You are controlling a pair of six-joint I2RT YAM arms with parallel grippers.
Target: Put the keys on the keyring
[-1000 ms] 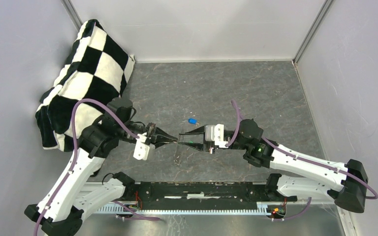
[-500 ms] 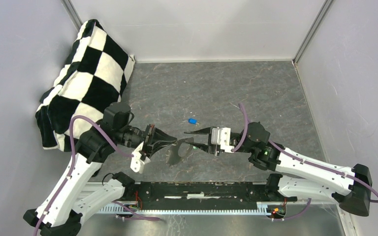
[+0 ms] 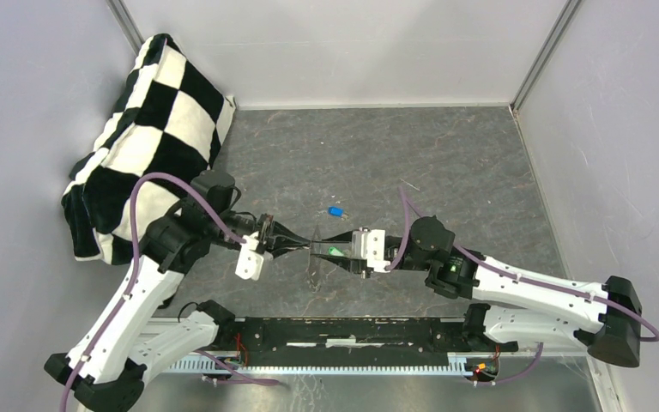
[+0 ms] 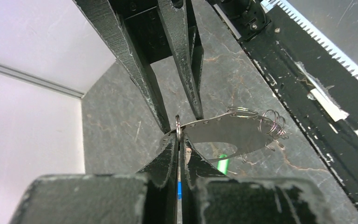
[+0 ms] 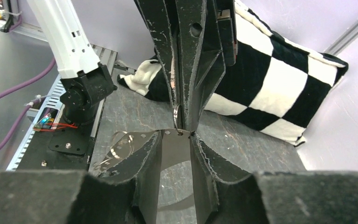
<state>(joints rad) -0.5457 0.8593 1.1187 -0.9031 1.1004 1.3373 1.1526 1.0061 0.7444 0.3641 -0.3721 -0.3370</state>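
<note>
A: Pinching keyring (image 4: 223, 130) tight in left claw (image 4: 178, 140), midair over desk's (image 3: 446, 163) middle. Straddling it with right claw (image 5: 176, 136); cannot tell whether gripping.

B: Leaving blue key (image 3: 335, 211) unthreaded on desk beyond. Could wrench keyring free by tugging apart.

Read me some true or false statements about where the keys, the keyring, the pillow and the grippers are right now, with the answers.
1. The blue key lies on the table, apart from both grippers. True.
2. The left gripper is wide open. False: it is shut on a small ring of the keyring.
3. A black and white checkered pillow leans in the far left corner. True.
4. The green key lies on the pillow. False: it shows mid-table, right by the right gripper.
5. The keyring lies alone at the table's far right edge. False: it sits between the two grippers' tips.
</note>
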